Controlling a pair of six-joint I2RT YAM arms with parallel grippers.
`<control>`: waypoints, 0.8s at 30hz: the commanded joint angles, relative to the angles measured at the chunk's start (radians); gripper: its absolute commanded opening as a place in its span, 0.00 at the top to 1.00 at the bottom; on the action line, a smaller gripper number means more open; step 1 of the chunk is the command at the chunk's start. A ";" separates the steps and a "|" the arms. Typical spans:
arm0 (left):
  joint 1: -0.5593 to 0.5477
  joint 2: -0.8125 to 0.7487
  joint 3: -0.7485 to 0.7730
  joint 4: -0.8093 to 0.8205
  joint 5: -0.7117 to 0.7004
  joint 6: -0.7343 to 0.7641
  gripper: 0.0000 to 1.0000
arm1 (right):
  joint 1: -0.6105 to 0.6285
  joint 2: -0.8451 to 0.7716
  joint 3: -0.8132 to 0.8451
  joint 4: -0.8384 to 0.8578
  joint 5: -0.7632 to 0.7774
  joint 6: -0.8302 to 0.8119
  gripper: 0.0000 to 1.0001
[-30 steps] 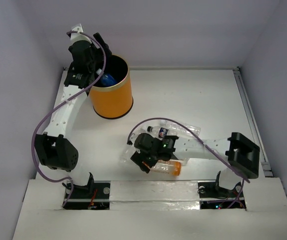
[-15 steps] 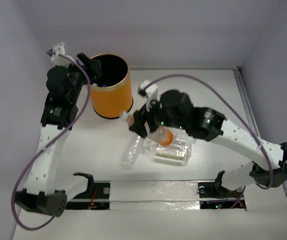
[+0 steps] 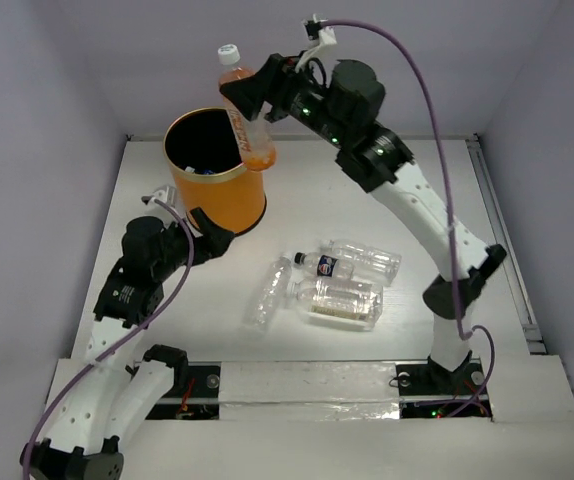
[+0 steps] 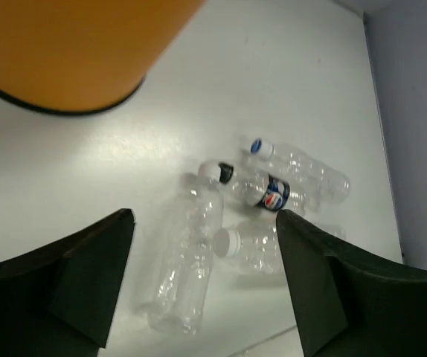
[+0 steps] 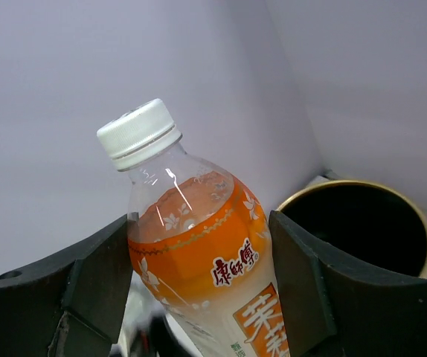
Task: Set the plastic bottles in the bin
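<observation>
Right gripper (image 3: 251,108) is clamped on the orange bottle (image 3: 252,125). In the right wrist view both fingers (image 5: 94,282) press against the orange label, with the white cap up and clear of them. The bottle is held high and tilted, cap leaning toward the back left. In the top view its lower end overlaps the right side of the bin's rim, but it's not inside; can't tell if it's squarely over the mouth. In the right wrist view the mouth sits below and to the right of the bottle. Bin (image 3: 229,200) stands upright at the back left of the table (image 3: 417,200), gold rim, black interior. Something small and bluish lies at the bottom, can't tell what. Left gripper (image 3: 214,232) is well above the table, just beside the bin's upper part on the near side, jaws spread wide with nothing between them. In the left wrist view the bin wall fills the top left and four bottles lie on the table ahead of the open fingers, none touched. The clear bottle (image 4: 187,253) with a white cap is nearest, roughly on the gripper centreline. The second clear bottle (image 4: 262,249) is just right of it, cap toward the first. The dark-label bottle (image 4: 262,190) lies behind them, and the blue-cap bottle (image 4: 303,169) is furthest, just beside the dark-label one. All four lie on their sides in a cluster near table centre, well apart from the bin.
</observation>
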 commanded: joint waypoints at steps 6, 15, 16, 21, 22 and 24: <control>-0.077 -0.006 -0.115 -0.093 0.139 -0.032 0.05 | -0.030 0.293 0.266 0.444 0.031 0.335 0.44; -0.122 0.118 -0.160 -0.051 0.120 0.011 0.03 | -0.048 0.407 0.189 0.443 0.157 0.373 0.25; -0.122 0.146 -0.166 -0.038 0.120 0.013 0.03 | -0.048 0.409 0.190 0.423 0.159 0.360 0.20; -0.191 0.253 -0.152 0.022 0.108 0.028 0.03 | -0.059 0.380 0.181 0.389 0.166 0.292 0.06; -0.191 0.293 -0.145 0.030 0.106 0.036 0.03 | -0.059 0.374 0.181 0.363 0.163 0.278 0.04; -0.215 0.334 -0.134 0.036 0.102 0.051 0.03 | -0.068 0.349 0.158 0.335 0.147 0.271 0.04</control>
